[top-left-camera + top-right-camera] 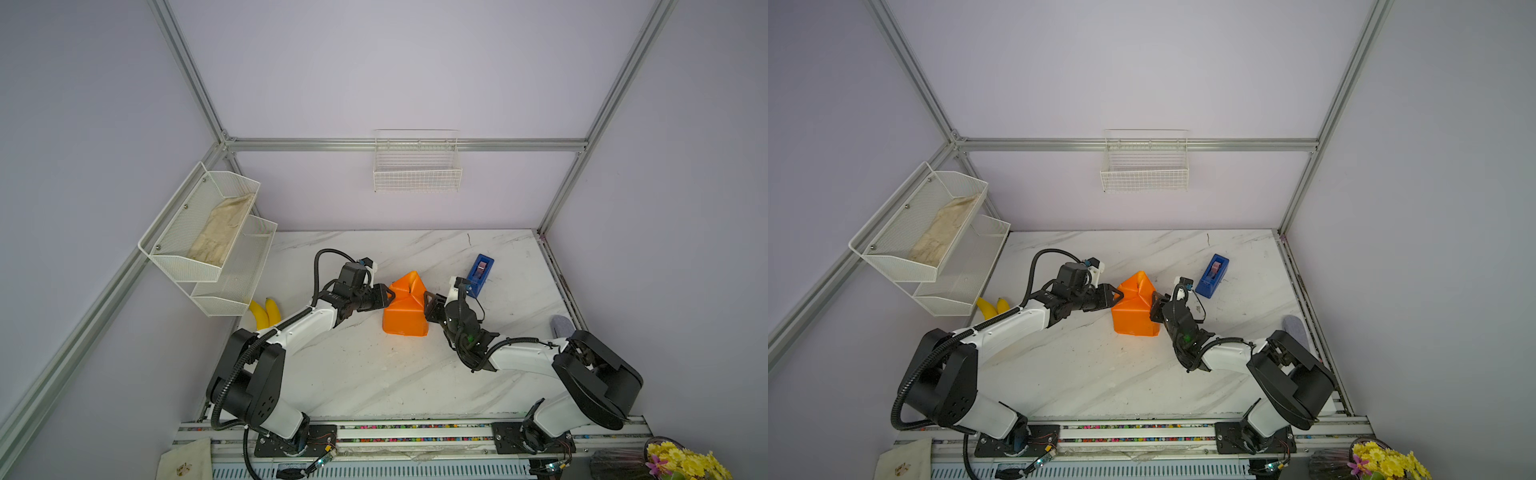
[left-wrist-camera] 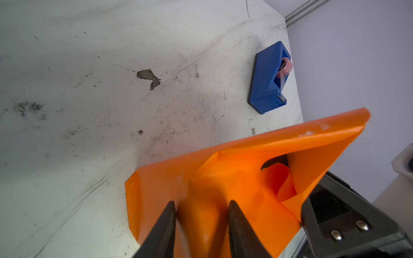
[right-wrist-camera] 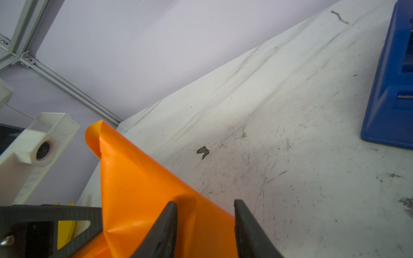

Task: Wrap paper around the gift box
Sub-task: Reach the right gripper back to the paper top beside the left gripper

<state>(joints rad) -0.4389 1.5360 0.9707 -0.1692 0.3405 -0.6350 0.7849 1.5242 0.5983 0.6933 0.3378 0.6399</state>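
the paper (image 1: 405, 318) stands as a peaked bundle with the gift box hidden inside, so you can't check how it sits. your left gripper (image 1: 388, 293) and right gripper (image 1: 428, 302) flank it, likely to keep the side flaps up. each has jaws half-spread astride a fold, and whether they bite can't be told. the tape dispenser (image 1: 480, 274) sits near the right gripper, probably for sealing.

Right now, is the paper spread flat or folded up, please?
Folded up: the paper stands as a peaked tent between the left tool and right tool.
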